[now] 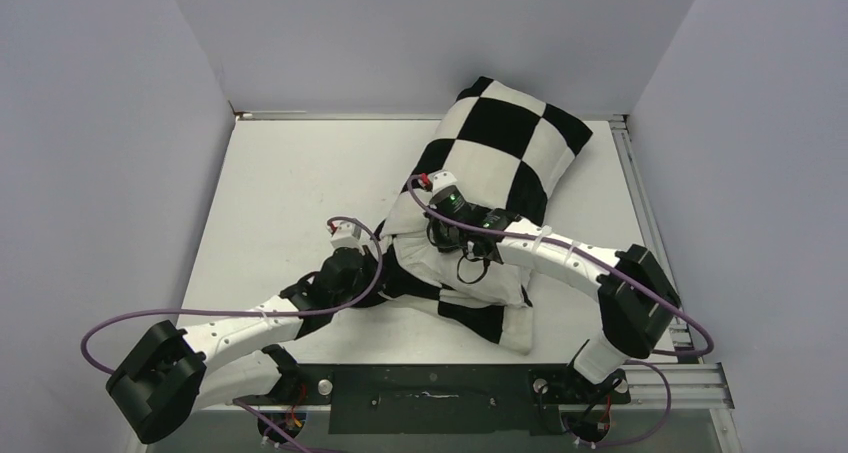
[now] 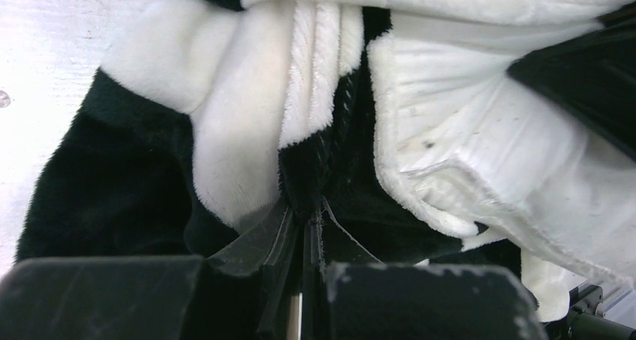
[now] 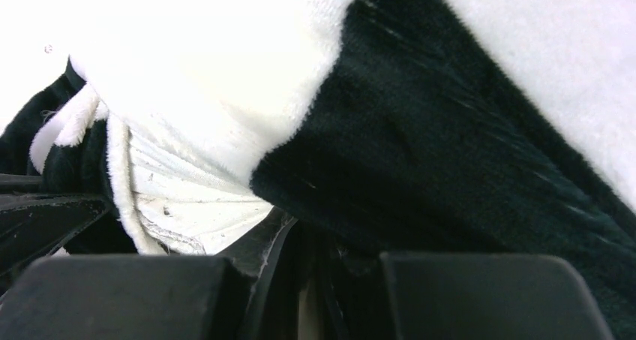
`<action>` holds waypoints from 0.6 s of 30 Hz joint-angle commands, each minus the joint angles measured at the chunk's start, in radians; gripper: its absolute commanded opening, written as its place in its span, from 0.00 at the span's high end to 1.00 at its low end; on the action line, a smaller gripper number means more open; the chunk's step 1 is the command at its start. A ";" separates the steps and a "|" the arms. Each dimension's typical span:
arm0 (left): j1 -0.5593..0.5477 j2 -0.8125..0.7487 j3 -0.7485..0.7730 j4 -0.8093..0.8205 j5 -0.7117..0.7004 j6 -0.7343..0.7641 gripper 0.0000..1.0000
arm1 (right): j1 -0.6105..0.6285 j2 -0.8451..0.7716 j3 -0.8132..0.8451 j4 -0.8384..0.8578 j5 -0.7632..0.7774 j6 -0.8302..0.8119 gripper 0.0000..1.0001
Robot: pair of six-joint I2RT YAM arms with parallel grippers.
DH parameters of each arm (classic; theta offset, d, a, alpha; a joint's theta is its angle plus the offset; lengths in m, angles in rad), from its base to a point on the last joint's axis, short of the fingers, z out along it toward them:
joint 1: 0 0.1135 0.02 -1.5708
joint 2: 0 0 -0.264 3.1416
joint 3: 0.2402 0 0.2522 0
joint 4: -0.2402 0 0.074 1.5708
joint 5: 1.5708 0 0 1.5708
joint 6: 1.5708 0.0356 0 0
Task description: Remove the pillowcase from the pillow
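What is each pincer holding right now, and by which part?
Both grip the pillowcase: left pincer pinches a black-and-white fold at its bunched near end; right pincer, a black patch there.

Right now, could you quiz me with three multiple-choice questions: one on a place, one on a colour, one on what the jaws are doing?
1. Where does the pillowcase lie?
A. On the table, stretching toward its far right corner.
B. On the floor.
C. Hung on the wall.

2. What is its pattern?
A. Red stripes.
B. Black and white checks.
C. Plain blue.

3. What are the left arm's jaws doing?
A. Wide open in the air.
B. Holding a cup.
C. Shut on a fold of the pillowcase.

Answers:
1 A: the top view shows it on the white table.
2 B: big black and white squares cover it.
3 C: the left wrist view shows them pinched on the fabric.
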 commanded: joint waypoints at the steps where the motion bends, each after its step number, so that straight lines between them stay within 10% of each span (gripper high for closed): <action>1: 0.023 -0.030 -0.027 -0.121 -0.037 -0.011 1.00 | -0.120 -0.094 -0.021 -0.118 0.099 -0.024 0.95; 18: 0.075 0.008 -0.065 -0.046 0.008 -0.027 1.00 | -0.339 -0.286 -0.133 -0.002 -0.406 -0.035 0.95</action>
